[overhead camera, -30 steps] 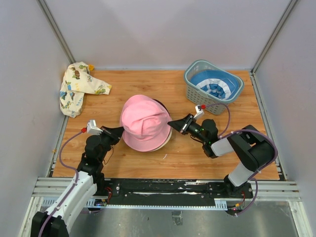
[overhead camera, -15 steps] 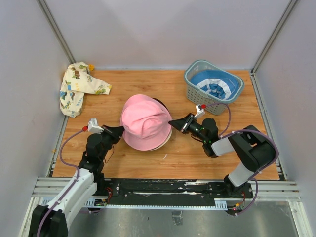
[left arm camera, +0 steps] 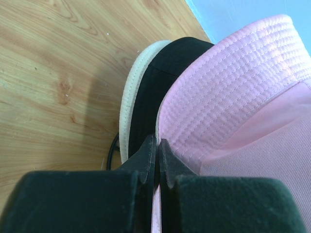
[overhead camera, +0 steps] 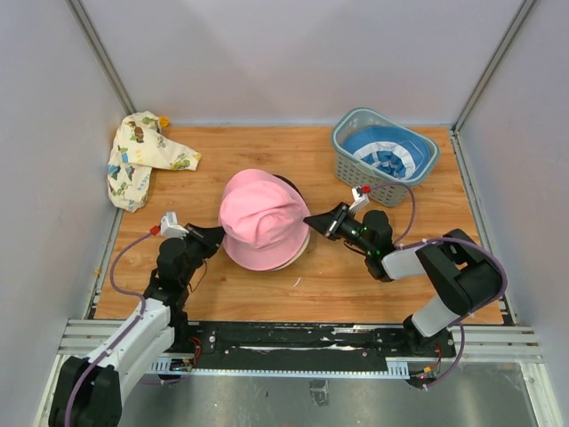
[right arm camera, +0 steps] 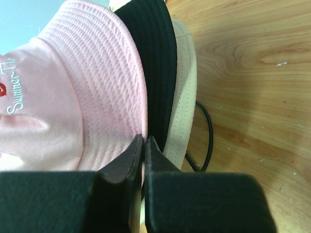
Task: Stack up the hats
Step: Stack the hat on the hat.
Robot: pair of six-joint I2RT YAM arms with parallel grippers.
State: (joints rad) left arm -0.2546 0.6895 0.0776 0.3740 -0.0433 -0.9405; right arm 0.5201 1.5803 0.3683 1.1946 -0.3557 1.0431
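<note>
nearest you, your left gripper (overhead camera: 212, 237) is pinched tight on the left edge of the pink hat (overhead camera: 262, 218)'s brim, and your right gripper (overhead camera: 311, 221) is clamped the same way on the opposite edge. holding both sides at once looks meant to keep the floppy brim spread flat so the crown can settle squarely.

the pink hat sits mid-table on top of the pile. under it the wrist views show a black hat (left arm camera: 155, 82), then a cream hat (left arm camera: 130, 97) lying on the wooden table (overhead camera: 267, 151), brims nested one inside the next (a thin dark cable peeks out from under the cream brim on the right side).

i judge this hat is down, and letting go is what's left for it.

farther back, a patterned hat (overhead camera: 142, 158) lies crumpled at the far left corner. at the far right, a blue-and-white hat (overhead camera: 387, 151) rests inside the basket (overhead camera: 373, 189). both are well apart from the pile and not yet stacked.
</note>
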